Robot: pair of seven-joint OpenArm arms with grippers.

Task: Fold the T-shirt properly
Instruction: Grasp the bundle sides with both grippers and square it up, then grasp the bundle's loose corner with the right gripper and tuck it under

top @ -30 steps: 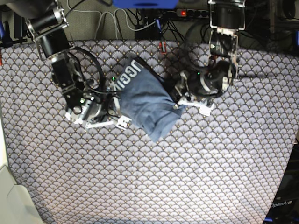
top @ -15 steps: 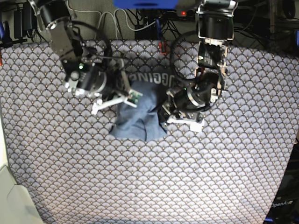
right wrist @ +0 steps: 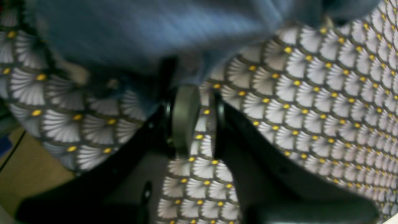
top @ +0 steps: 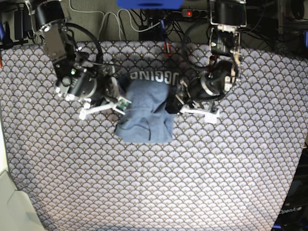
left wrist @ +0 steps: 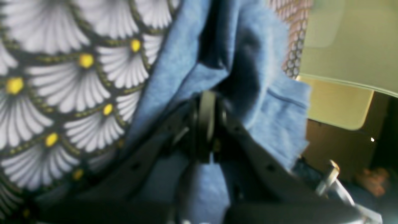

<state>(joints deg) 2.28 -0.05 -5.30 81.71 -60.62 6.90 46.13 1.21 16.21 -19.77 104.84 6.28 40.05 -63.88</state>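
The slate-blue T-shirt lies bunched in a folded bundle at the table's middle, with white lettering along its far edge. My left gripper is at the shirt's right edge. In the left wrist view this gripper is shut on a fold of blue shirt fabric. My right gripper is at the shirt's left edge. In the right wrist view its jaws stand slightly apart with tablecloth showing between them, and the shirt lies just past the tips.
The grey scallop-patterned tablecloth covers the whole table. Cables and a power strip lie behind the far edge. A pale surface sits at the front left corner.
The arms swung the shirt from a diagonal heap into a bundle with its lettering at the far edge. In the last half second the right gripper slid left and the left gripper moved up and right.
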